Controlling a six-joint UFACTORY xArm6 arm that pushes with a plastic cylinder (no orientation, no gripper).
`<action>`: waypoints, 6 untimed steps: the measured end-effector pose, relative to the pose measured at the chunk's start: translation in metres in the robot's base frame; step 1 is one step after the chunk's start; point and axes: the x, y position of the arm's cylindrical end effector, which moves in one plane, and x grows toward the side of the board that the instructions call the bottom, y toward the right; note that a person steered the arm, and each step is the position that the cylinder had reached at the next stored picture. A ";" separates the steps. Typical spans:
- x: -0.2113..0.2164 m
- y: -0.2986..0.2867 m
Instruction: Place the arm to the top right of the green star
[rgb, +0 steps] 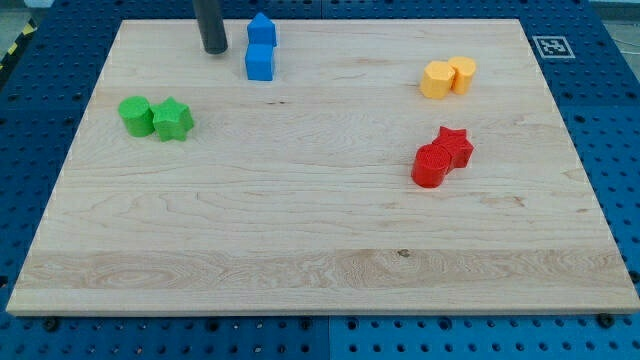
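My tip (215, 51) rests on the surface (320, 260) near the view's top, just left of the two blue blocks (260, 52) and well above and right of the green star (173, 120), which sits at the view's left touching a green rounded block (136, 115). My tool is a bare rod (no jaws to open or close), touching nothing. Coming down toward the star, I could overshoot and nudge it into its neighbour; drifting right would knock the blue pair.
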 end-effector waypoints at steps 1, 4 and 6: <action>0.003 -0.005; 0.060 -0.002; 0.079 -0.002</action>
